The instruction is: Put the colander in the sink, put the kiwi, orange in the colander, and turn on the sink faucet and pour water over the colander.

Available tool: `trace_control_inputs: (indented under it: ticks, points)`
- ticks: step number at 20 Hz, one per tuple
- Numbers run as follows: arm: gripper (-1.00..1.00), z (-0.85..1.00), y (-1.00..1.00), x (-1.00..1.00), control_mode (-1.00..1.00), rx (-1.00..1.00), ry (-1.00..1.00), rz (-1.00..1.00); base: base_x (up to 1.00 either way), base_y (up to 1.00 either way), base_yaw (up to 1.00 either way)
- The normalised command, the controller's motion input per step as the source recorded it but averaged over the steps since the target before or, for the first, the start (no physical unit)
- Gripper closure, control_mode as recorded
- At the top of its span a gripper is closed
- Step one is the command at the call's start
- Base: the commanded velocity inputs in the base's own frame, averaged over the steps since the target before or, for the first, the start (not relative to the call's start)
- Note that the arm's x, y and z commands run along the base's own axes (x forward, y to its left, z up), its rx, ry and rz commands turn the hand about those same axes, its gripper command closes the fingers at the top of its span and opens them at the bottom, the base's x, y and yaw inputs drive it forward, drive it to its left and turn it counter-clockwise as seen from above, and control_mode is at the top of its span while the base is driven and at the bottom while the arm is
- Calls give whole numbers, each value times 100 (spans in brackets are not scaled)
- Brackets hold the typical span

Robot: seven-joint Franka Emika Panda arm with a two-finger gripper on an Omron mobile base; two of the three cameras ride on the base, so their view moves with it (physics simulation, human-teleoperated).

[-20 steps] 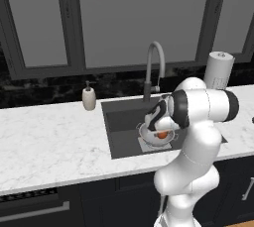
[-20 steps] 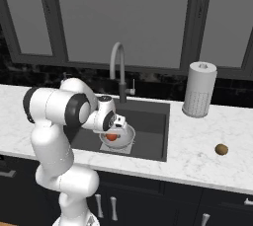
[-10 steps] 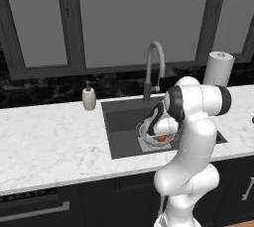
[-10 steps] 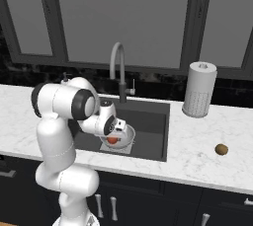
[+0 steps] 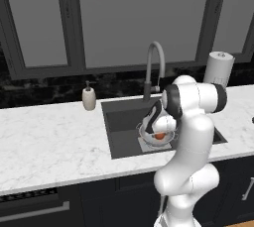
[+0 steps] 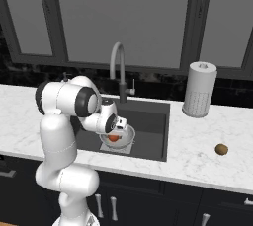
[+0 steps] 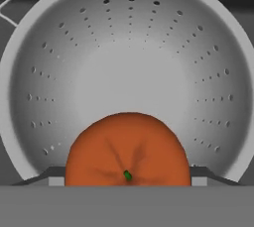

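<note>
One long white marble desk (image 5: 44, 141) runs across the kitchen under dark-framed windows, black backsplash behind, dark cabinets below; the sink (image 6: 148, 121) is recessed in it, dark grey, lighter plate on its floor; sink faucet (image 5: 155, 67) stands at the back edge, gooseneck arched toward the basin.

Arm rises from the base, elbow high, forearm folded down into the basin; hand (image 6: 114, 130) hangs right over the colander (image 6: 127, 138); colander sits on the floor plate in the front part of the sink; hand view looks straight down into the perforated bowl; orange (image 7: 128, 151) sits between the finger tips, both pads flanking it, so the hand looks clenched on the orange, just above the bowl; from the base views the orange shows red inside the colander rim, under the hand.

Around: kiwi (image 6: 221, 149) lies on the desk right of the sink, well apart from it; paper towel roll (image 6: 199, 89) stands upright near the sink's back right corner; soap dispenser (image 5: 89, 97) just left of the sink; arm blocks part of the basin from the left base view.
</note>
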Motion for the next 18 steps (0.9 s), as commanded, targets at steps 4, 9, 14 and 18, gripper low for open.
trace_control_inputs:
  ticks: [4,9,14,18]
  points:
    - [100,-20,0,17,-100,0,0,0,0,0,0]
    - [-100,-28,0,4,-100,0,0,0,0,0,0]
    - [-100,-5,-3,1,-100,0,0,0,0,0,0]
    - [-100,0,0,0,-100,0,0,0,0,0,0]
